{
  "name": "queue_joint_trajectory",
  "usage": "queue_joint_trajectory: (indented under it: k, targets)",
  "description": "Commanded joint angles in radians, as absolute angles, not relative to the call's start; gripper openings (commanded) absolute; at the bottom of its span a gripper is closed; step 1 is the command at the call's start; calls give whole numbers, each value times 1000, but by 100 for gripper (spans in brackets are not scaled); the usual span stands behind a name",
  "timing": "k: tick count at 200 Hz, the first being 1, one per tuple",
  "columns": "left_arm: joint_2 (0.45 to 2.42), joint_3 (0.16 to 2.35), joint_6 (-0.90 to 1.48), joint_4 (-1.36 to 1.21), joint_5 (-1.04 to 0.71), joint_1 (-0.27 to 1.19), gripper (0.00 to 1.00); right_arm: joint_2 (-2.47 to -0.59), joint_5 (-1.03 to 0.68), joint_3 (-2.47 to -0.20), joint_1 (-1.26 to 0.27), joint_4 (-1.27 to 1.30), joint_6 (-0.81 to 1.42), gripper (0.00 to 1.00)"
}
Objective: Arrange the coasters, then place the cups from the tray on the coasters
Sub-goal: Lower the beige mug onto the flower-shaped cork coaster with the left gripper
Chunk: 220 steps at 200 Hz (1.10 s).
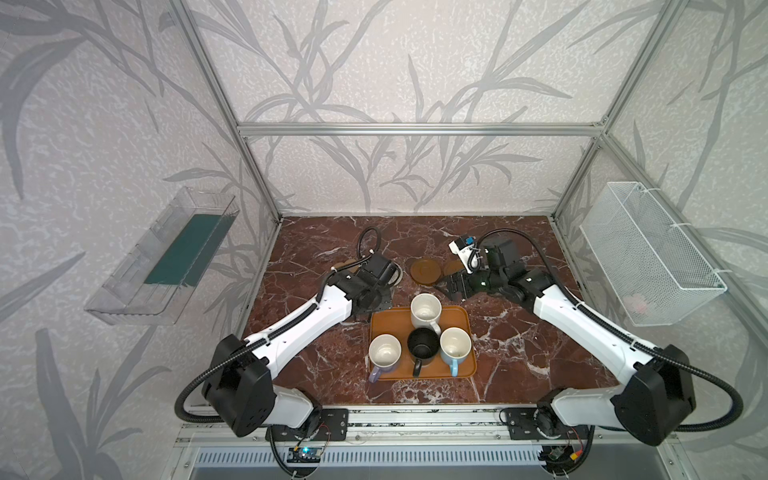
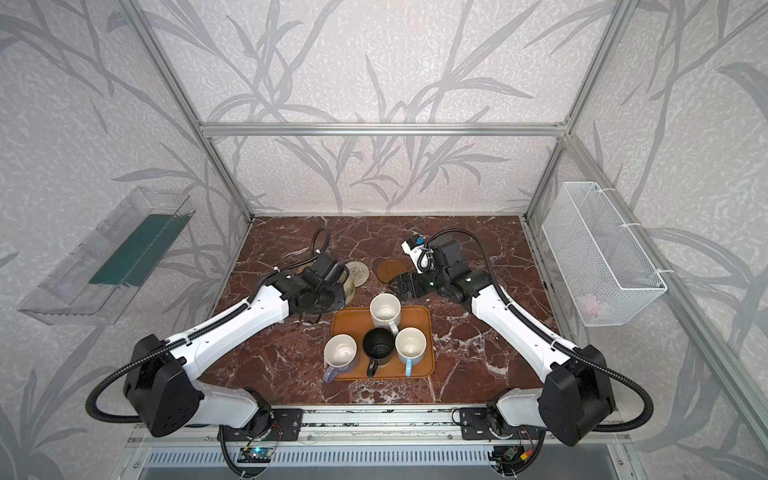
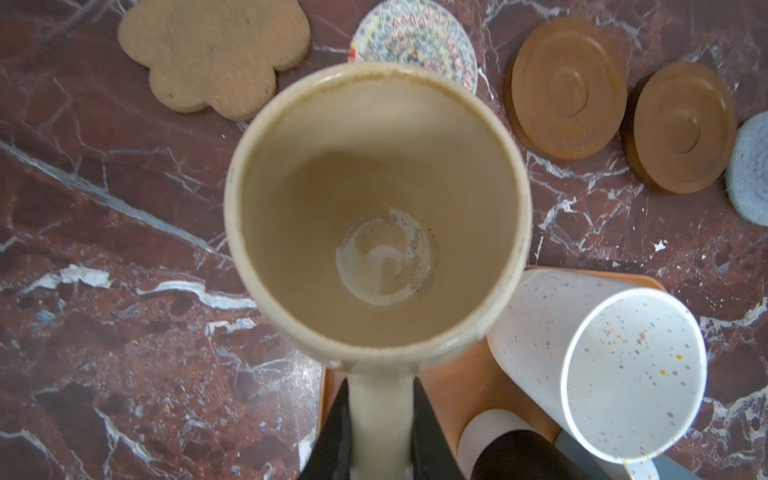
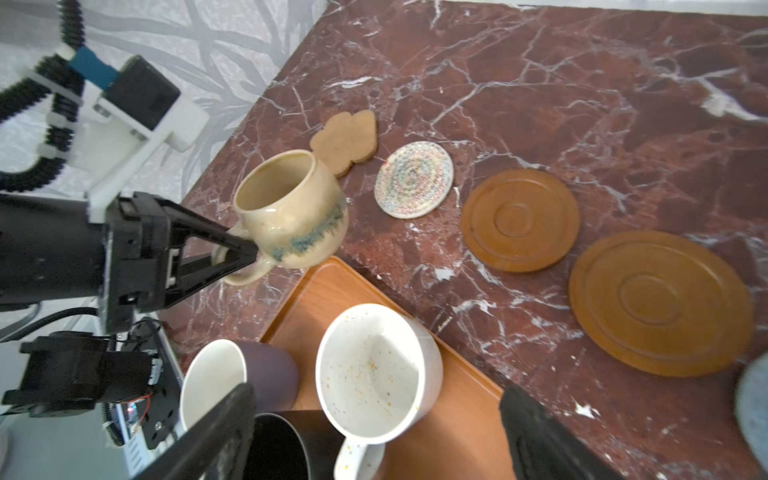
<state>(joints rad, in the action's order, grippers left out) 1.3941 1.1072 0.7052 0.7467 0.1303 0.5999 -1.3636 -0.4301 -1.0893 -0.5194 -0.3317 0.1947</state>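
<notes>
In both top views, left of centre, your left end effector (image 2: 336, 286) holds the squat beige mug (image 2: 350, 287); the right end effector (image 2: 405, 286) gapes empty nearby. Left wrist view: handle pinched tight, tan lobed cork coaster (image 3: 216, 58) and cream woven round coaster (image 3: 415, 41) just beyond the rim. Right wrist view: mug aloft, off the orange-brown tray (image 4: 469, 407) corner.
</notes>
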Motion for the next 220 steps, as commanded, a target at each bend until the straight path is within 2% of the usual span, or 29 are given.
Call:
queue_joint_trajectory:
  k: [1, 23, 62, 128, 220]
  targets:
    - [1348, 1096, 560, 582, 165, 551, 0, -1417, -500, -1140, -553, -275, 256, 91]
    - [1340, 1070, 444, 501, 154, 506, 0, -1482, -510, -1186, -605, -248, 297, 91]
    - [1357, 1046, 290, 419, 242, 440, 0, -1619, -519, -1285, -652, -191, 376, 91]
    - [1391, 982, 240, 260, 219, 291, 0, -1825, -469, -1444, -665, -190, 462, 89]
    - [1497, 946, 201, 65, 214, 235, 0, -1856, -451, -1439, -666, -169, 467, 88]
